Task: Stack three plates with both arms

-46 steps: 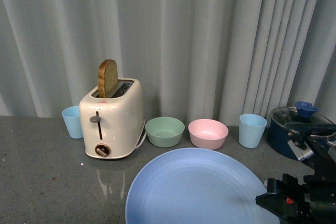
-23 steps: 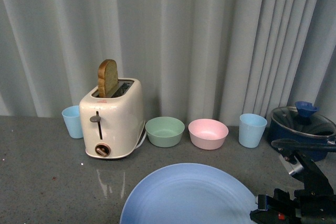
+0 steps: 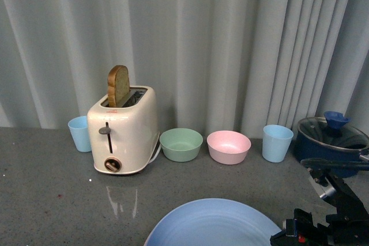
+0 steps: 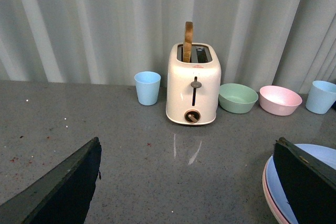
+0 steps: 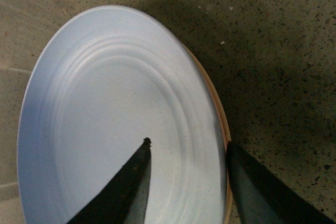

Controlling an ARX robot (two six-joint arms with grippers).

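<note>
Light blue round matte plate (image 5: 105,119) atop pink plate (image 4: 266,188); right gripper (image 5: 186,182) straddles its rim at 3 o'clock. Left gripper (image 4: 184,182) spread wide, empty, above grey speckled tabletop (image 4: 131,145).

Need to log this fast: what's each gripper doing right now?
Left gripper: open, empty.
Right gripper: straddling the blue plate's rim; grip cannot be told.

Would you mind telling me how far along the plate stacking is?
Nearly done: the blue plate lies atop a pink plate, with another rim showing beneath. The right end effector straddles the blue plate's edge; releasing and retreating remain. The left end effector is open, empty.
</note>
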